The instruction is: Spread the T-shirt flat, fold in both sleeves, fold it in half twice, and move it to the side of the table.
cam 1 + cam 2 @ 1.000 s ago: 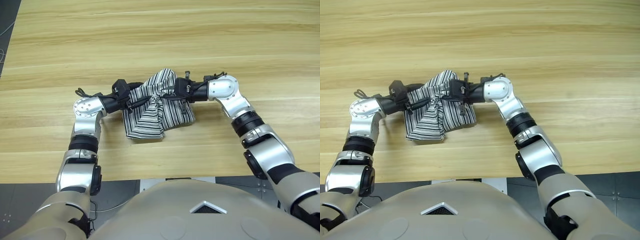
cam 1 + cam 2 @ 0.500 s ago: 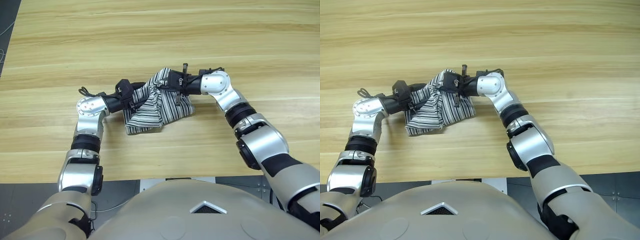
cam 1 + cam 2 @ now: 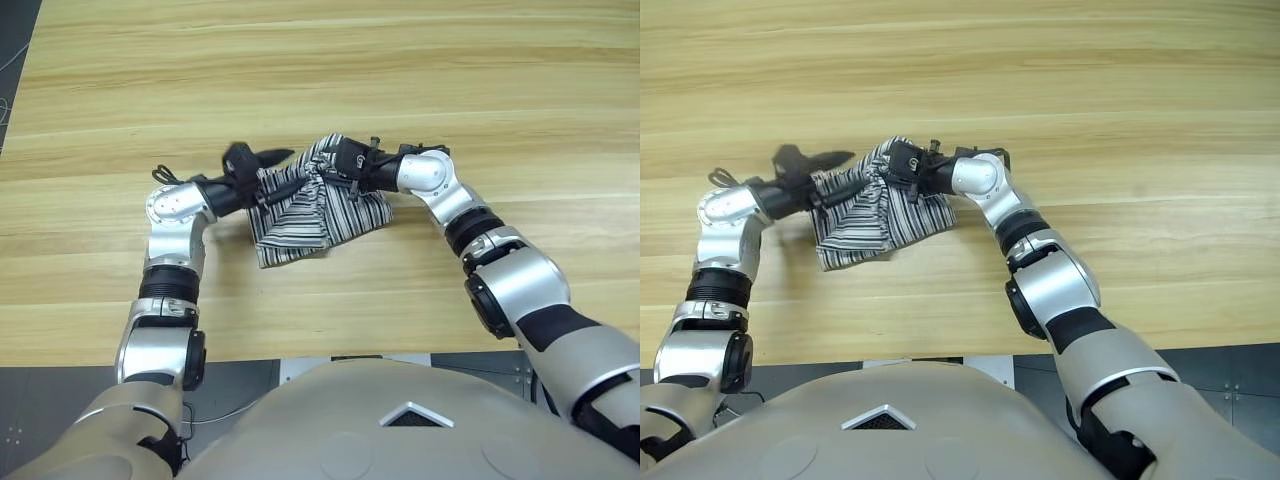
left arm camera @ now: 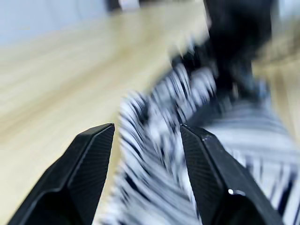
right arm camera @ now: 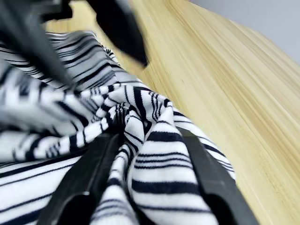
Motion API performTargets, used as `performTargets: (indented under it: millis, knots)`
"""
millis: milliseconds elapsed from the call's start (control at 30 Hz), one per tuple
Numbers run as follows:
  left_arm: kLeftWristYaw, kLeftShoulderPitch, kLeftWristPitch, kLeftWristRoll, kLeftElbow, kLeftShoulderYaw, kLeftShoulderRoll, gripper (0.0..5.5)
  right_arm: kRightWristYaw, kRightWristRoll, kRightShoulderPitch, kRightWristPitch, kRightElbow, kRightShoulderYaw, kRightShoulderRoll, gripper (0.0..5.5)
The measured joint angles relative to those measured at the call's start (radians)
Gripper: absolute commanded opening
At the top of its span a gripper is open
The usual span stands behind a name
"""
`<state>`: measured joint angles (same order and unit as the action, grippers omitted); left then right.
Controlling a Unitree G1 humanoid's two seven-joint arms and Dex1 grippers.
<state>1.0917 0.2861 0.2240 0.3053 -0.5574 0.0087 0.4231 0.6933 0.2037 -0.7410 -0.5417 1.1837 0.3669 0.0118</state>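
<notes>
While the T-shirt remains a crumpled striped heap, nothing of step 1, the spreading, can be recorded as achieved. It lies on the worktop nearer the near edge than the far edge, and closer to the left edge. No sleeve, collar or hem can be told apart in the bundle.

Right gripper: the jaws are opening around a thick gather of cloth at the far right top of the heap, with fabric bunched between them.

Left gripper: the jaws stand wide apart with striped cloth seen in the gap and beyond it, but not pinched. I judge it to have hold of nothing.

Changes over the last 1 second:
1. The left gripper has come off the left flank of the heap, where it sat low against the cloth, and has swung upward. It is blurred in the head views, so it is in motion.
2. The right gripper has travelled leftward over the top of the heap.
3. The heap has drawn slightly narrower, not wider.

Assessment: no firm hold is in place. Each arm probably needs a fresh grip on an edge before the 2 arms can pull apart. Both sleeve folds, both halvings and the move aside are outstanding.
</notes>
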Motion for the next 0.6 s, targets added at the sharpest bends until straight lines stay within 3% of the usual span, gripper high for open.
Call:
performTargets:
  millis: [133, 233, 400, 600]
  knots:
    - [-0.017, 0.050, -0.181, 0.189, 0.215, 0.105, 0.004, 2.63, -0.001, 0.007, 0.001, 0.000, 0.005, -0.003, -0.006, 3.17]
    - [-0.032, 0.012, -0.240, 0.213, 0.341, 0.108, 0.010, 2.63, -0.001, 0.010, 0.006, 0.000, 0.006, -0.003, -0.011, 3.59]
    - [0.154, -0.298, -0.214, 0.121, 0.544, -0.075, 0.119, 2.63, -0.046, 0.030, 0.007, 0.001, 0.012, -0.004, -0.015, 4.40]
    - [0.182, -0.416, -0.105, -0.040, 0.575, -0.185, 0.175, 2.63, -0.096, 0.038, 0.006, 0.008, 0.023, -0.022, -0.013, 4.40]
